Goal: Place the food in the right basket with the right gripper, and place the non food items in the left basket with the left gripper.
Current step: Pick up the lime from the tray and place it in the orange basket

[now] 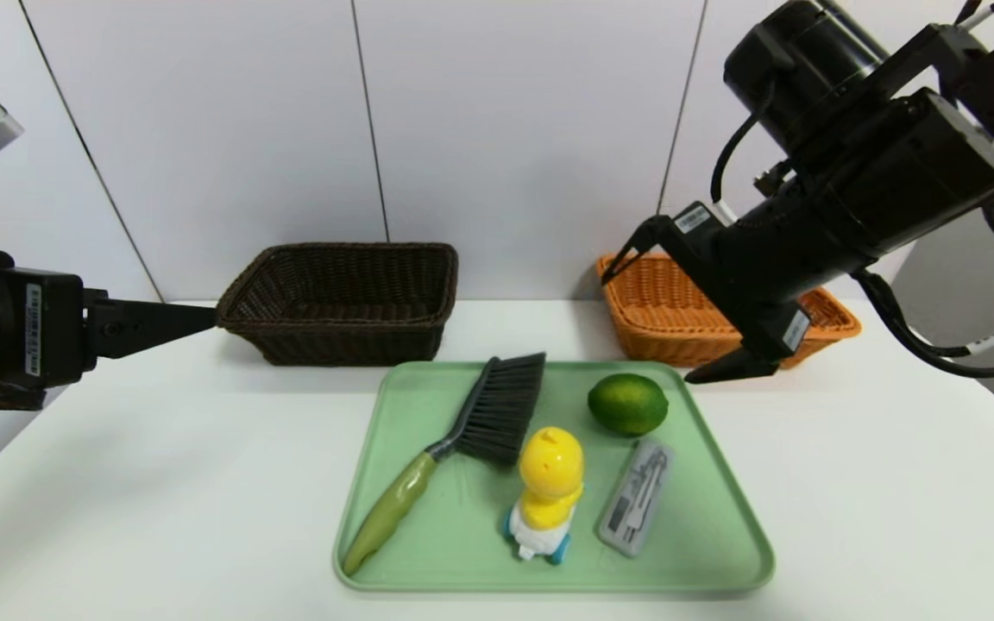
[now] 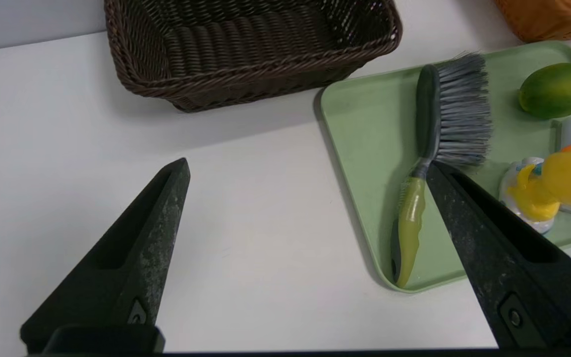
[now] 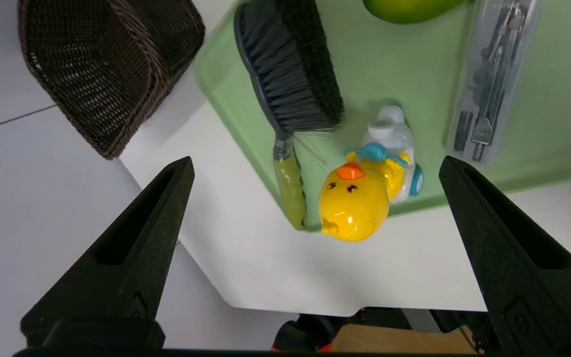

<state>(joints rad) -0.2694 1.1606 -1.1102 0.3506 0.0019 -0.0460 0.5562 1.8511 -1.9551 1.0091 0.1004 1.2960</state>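
Observation:
The green lime [image 1: 626, 404] lies at the far right of a pale green tray [image 1: 445, 539]. With it are the non food items: a grey-bristled brush with a green handle [image 1: 467, 440], a yellow toy [image 1: 550, 492] and a flat grey case [image 1: 635, 498]. The dark brown left basket [image 1: 342, 252] and the orange right basket [image 1: 657, 332] stand behind the tray. My right gripper [image 1: 652, 326] hangs open above the right part of the tray. My left gripper [image 1: 208, 318] hovers open beside the dark basket, over bare table left of the tray.
The white table [image 1: 160, 483] stretches on both sides of the tray. A grey panelled wall stands right behind the baskets. The table's near edge and the robot's base show in the right wrist view.

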